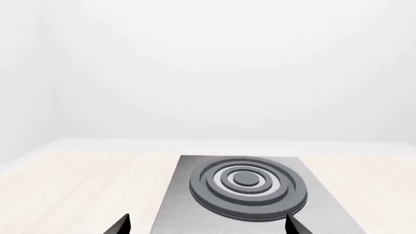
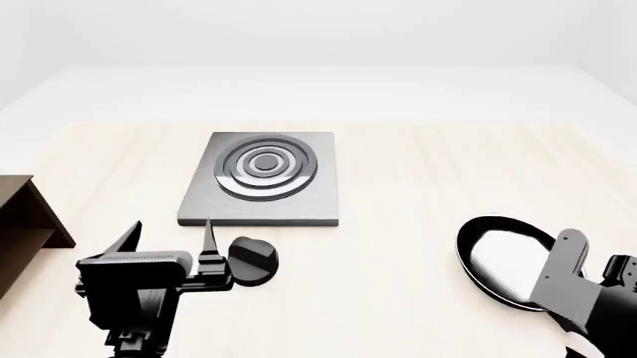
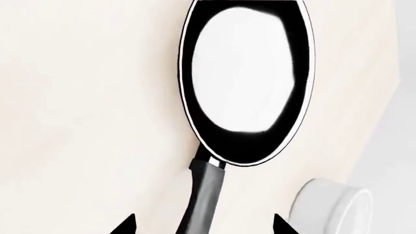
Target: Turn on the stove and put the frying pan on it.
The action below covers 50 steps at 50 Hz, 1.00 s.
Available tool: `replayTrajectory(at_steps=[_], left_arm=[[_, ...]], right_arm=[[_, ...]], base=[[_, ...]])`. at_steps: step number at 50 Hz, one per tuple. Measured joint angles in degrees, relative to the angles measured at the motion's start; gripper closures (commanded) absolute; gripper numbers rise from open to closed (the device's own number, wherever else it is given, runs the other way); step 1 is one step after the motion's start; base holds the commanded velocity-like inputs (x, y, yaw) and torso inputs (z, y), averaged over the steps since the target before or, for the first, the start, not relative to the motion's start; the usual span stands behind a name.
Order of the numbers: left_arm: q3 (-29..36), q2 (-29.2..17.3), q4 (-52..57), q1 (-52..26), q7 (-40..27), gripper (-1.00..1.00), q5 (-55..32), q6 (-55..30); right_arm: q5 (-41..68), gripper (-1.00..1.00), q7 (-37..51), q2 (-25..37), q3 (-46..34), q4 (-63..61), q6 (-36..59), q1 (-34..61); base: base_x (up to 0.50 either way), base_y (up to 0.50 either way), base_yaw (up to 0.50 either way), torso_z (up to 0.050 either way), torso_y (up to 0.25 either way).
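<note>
The stove (image 2: 261,179) is a grey metal plate with a dark ring burner, lying flat on the pale table; it also shows in the left wrist view (image 1: 247,187). Its round black knob (image 2: 252,261) sits just in front of the plate. My left gripper (image 2: 169,237) is open and empty, hovering beside the knob on its left, tips pointing at the stove. The frying pan (image 2: 503,257) lies at the right with a pale glossy inside. In the right wrist view its handle (image 3: 206,200) runs between the open fingers of my right gripper (image 3: 203,226), not clamped.
A brown wooden shelf (image 2: 25,216) stands at the table's left edge. A white bowl (image 3: 331,209) sits near the pan's handle in the right wrist view. The table's far edge runs behind the stove.
</note>
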Motion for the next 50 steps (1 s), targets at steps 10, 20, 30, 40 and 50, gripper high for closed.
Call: replayTrajectory(at_steps=[10, 20, 30, 40, 50], left_arm=[[0.4, -0.2, -0.5, 0.1, -0.2, -1.0, 0.2, 0.5], [1.1, -0.3, -0.9, 0.3, -0.3, -1.0, 0.6, 0.9], [1.8, -0.5, -1.3, 0.3, -0.4, -1.0, 0.9, 1.2], [2.1, -0.7, -1.5, 0.5, -0.6, -1.0, 1.0, 1.4], [2.5, -0.9, -1.4, 0.4, -0.9, -1.0, 1.2, 1.4]], right_arm=[[4.8, -1.0, 5.0, 0.7, 4.6, 5.9, -3.8, -5.8], [10.3, -1.0, 11.2, 1.1, 10.0, 11.7, -8.5, -11.8], [14.4, -1.0, 15.7, 0.5, 13.7, 16.9, -13.5, -16.8], [15.0, -1.0, 18.0, -1.8, 14.7, 22.7, -17.9, -20.0], [14.4, -1.0, 18.9, -3.6, 14.1, 28.3, -20.1, -22.2]], base=[[0.0, 0.0, 0.0, 0.0, 0.0], [0.0, 0.0, 0.0, 0.0, 0.0], [0.0, 0.0, 0.0, 0.0, 0.0], [0.0, 0.0, 0.0, 0.0, 0.0], [0.0, 0.0, 0.0, 0.0, 0.0]])
